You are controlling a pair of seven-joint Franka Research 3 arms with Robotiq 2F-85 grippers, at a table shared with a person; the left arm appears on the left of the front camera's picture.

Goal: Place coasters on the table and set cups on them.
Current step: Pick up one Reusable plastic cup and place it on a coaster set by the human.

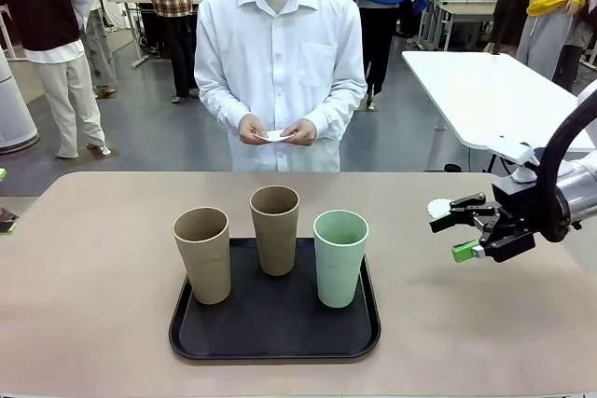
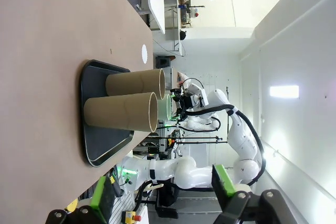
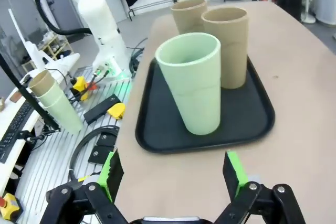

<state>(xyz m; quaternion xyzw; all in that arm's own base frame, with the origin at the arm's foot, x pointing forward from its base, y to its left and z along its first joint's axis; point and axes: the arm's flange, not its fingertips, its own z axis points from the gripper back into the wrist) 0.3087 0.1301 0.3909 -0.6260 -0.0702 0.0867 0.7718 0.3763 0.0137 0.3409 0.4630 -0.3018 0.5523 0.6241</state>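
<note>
Front view — right claw [image 1: 450,235], spread and empty, hovers beside a coaster [image 1: 438,206] near the right edge of the table [image 1: 93,323]; the upright green cup [image 1: 340,258] stands leftward, nearer this arm.

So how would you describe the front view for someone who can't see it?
Two tan cups and a mint green cup stand upright on a black tray on a tan table. Across it, a person in a white shirt holds a white coaster in both hands. The right gripper hovers open at the right, above the table.
</note>
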